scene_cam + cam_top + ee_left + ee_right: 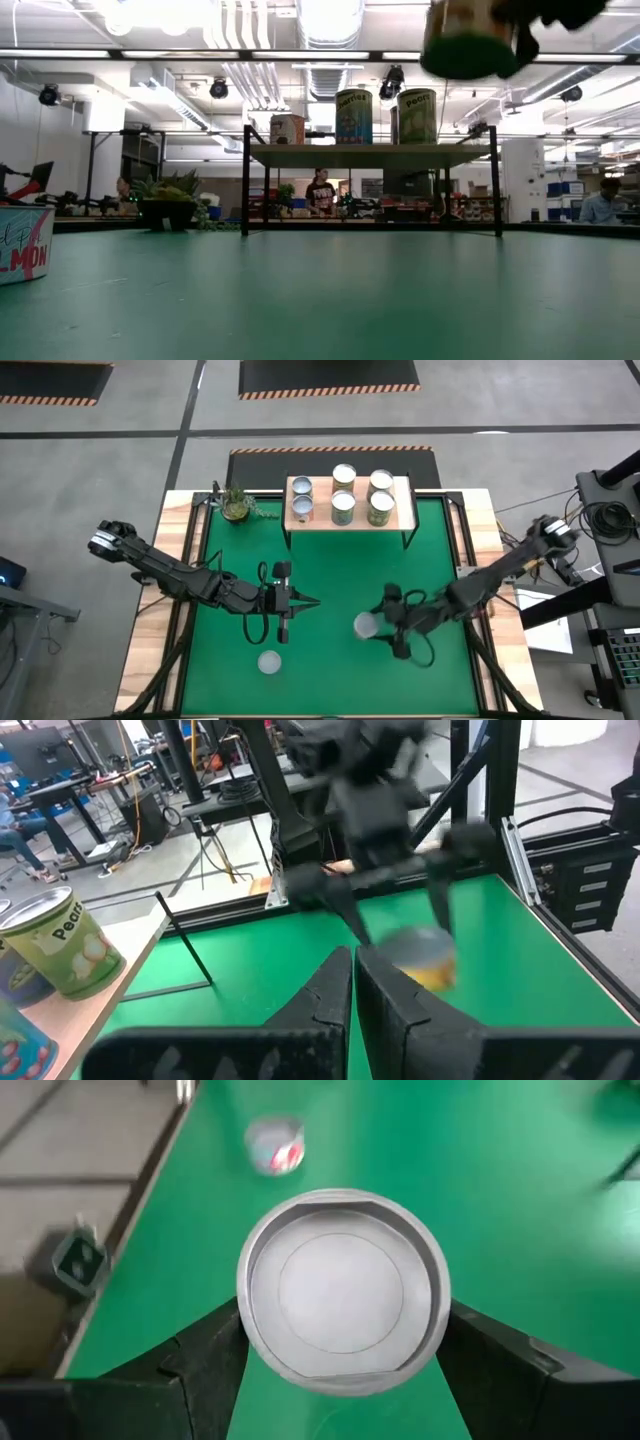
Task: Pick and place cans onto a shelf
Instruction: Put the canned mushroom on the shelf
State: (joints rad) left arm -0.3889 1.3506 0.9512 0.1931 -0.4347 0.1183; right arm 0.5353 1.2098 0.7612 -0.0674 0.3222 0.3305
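Observation:
My right gripper [372,628] is shut on a silver-topped can [342,1288], which hangs above the green table, right of its middle. The low view shows this can [468,42] high in the air. My left gripper [300,601] hovers shut over the table's middle left and holds nothing. A second loose can [269,662] stands on its base near the front edge. The wooden shelf [404,494] at the far edge bears several upright cans [343,507]. My right gripper pinches the can's round side wall [250,1320] between its two fingers, one on each opposite side. The fingers [215,1355] come from the table's right, slanting downward. The can is tipped well over, its top toward my right wrist, lifted clear of the table.
A small potted plant [237,505] stands left of the shelf at the far edge. The shelf's black legs [246,180] rise from the table. Open green surface [340,565] lies between the grippers and the shelf. People show in the room behind.

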